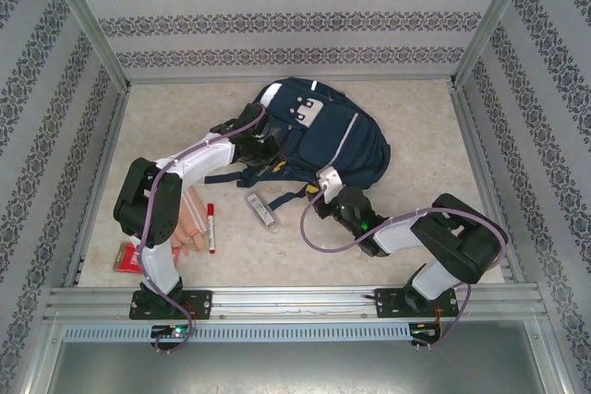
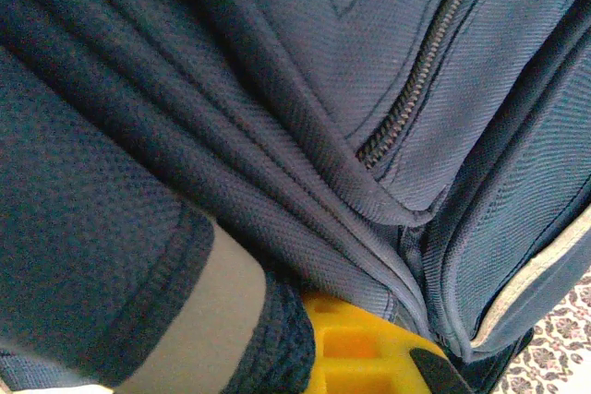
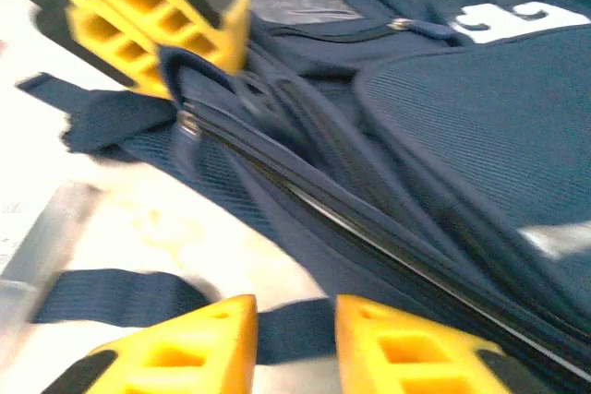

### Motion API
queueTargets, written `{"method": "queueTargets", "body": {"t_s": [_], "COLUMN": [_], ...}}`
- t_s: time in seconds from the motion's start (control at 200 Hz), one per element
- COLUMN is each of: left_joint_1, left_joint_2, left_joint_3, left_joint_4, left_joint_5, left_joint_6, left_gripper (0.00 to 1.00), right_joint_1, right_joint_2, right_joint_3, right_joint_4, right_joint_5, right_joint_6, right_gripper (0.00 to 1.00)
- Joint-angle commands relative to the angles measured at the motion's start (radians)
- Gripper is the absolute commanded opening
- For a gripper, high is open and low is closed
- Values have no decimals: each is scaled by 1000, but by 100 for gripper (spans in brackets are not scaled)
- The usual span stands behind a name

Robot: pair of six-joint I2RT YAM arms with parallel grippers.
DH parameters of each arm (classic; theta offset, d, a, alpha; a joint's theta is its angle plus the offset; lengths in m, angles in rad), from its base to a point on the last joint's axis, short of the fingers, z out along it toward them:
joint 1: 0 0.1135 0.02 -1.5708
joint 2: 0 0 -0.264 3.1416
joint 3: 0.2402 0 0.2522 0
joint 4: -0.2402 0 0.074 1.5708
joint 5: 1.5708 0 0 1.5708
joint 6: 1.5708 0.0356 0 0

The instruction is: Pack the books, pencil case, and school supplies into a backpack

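Left gripper (image 3: 175, 54) clamps backpack (image 3: 480, 136) edge, blurred; right gripper (image 3: 295, 343) parted

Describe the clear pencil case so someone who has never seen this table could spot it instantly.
Find the big navy backpack in the middle of the tabletop. Just in front of its dark straps, on the near side, lies the pencil case, small and narrow. It is see-through plastic with dark and white contents, unlike the red-capped white marker and pale pink striped cloth to its left.

One backpack (image 1: 332, 131), one marker (image 1: 211, 227), one pencil case (image 1: 262, 211)
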Motion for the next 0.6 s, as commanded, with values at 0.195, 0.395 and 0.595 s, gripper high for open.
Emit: {"method": "queueTargets", "body": {"t_s": [0.195,0.395,0.595], "left_joint_1": [-34,-43,-57], "left_joint_2": [-43,-39,-46], "left_joint_3": [10,1,3], "left_joint_4": [97,121,118], "left_joint_5": [61,77,69], "left_joint_6": [-167,-210,-216], "left_gripper": [0,0,0], "right_joint_1": [35,33,-1], "right_joint_2": [96,288,376], "right_joint_3": [114,114,135], "right_joint_4": [103,346,427], "right_joint_5": [-200,-64,-12], "right_joint_6": [1,-81,-59], "right_gripper": [46,46,49]}}
